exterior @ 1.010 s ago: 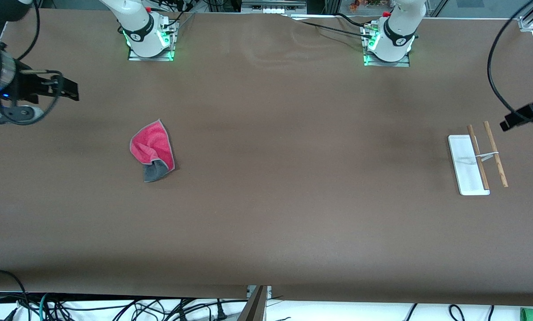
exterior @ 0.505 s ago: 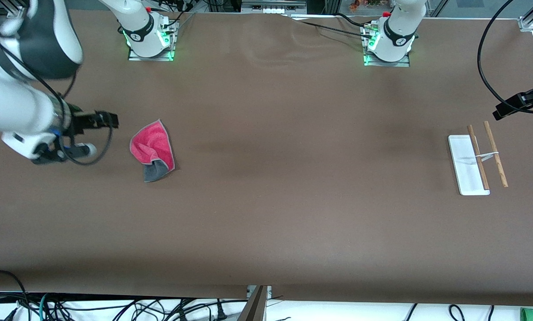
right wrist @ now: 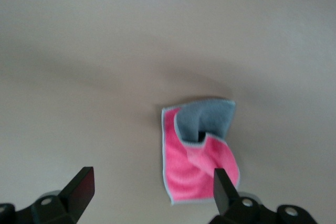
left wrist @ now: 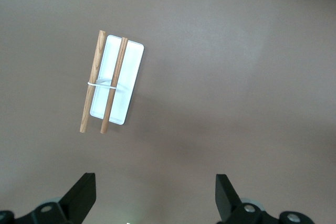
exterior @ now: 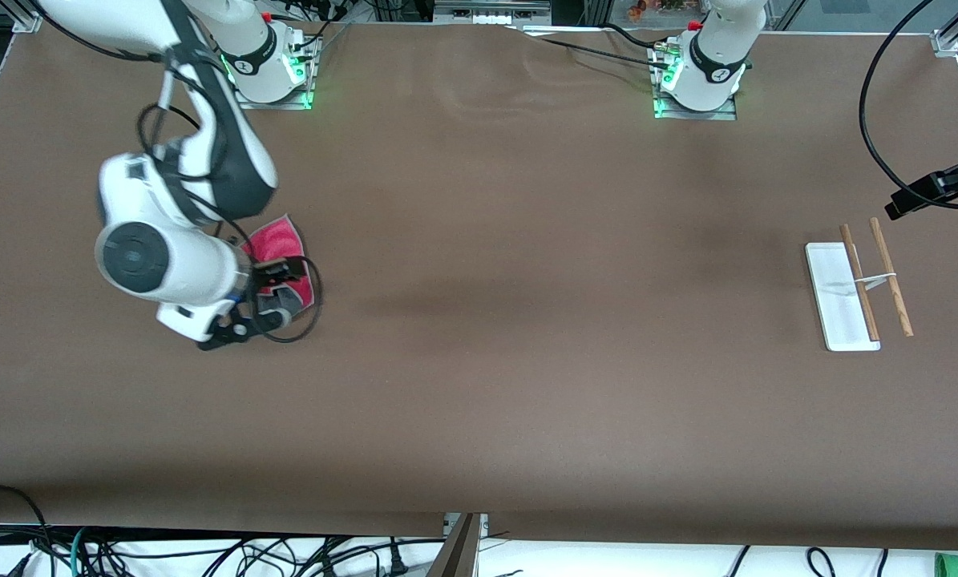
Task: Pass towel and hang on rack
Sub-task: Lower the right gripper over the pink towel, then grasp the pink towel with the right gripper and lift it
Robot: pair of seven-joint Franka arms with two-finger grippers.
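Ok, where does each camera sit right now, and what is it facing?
Front view: high across the table, facing both bases; shows the right arm, its right claw over the towel, and the rack below the left claw.
Left wrist view: looks down on the rack past the open left claw.
Right wrist view: looks down on the towel past the open right claw.
Front shares the rack with left wrist, the towel with right wrist.

A small soft pink-and-grey square cloth towel [exterior: 282,240] lies crumpled on the brown table [exterior: 479,385] toward the right arm's end, well apart from a small white-based rack with two thin wooden rods [exterior: 857,284] toward the left arm's end. The right gripper [exterior: 274,276] hangs over the towel. The left gripper [left wrist: 155,195] waits up near the rack, jaws spread.
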